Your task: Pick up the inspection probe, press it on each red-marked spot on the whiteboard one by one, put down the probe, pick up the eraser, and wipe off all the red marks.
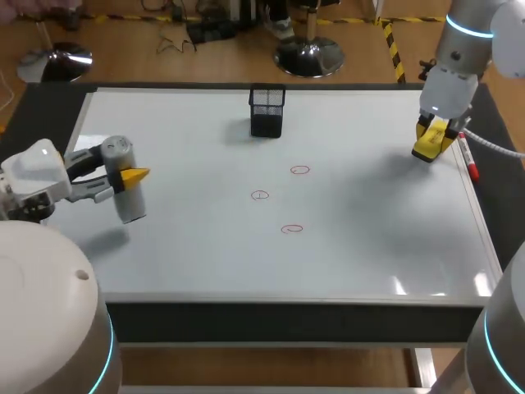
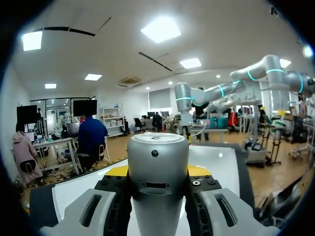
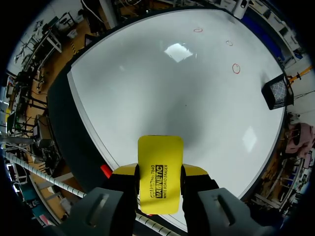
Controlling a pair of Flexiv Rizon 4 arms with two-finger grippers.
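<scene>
Left end effector (image 1: 128,176) is clamped on the inspection probe (image 2: 157,169), a smooth metal cylinder with a flat cap, held over the left side of the whiteboard (image 1: 197,246). It is judged rigid, fairly weighty and slippery, so a firm mid-body grip is advised. Right end effector (image 1: 432,138) is closed on the eraser (image 3: 160,169), a light yellow block with rounded corners, gripped across its narrow sides near the whiteboard's right edge, well apart from the red marks (image 1: 300,170).

White arms (image 1: 463,33) bear cyan rings; left gripper (image 1: 127,180) and right gripper (image 1: 432,141) are yellow-tipped.
</scene>
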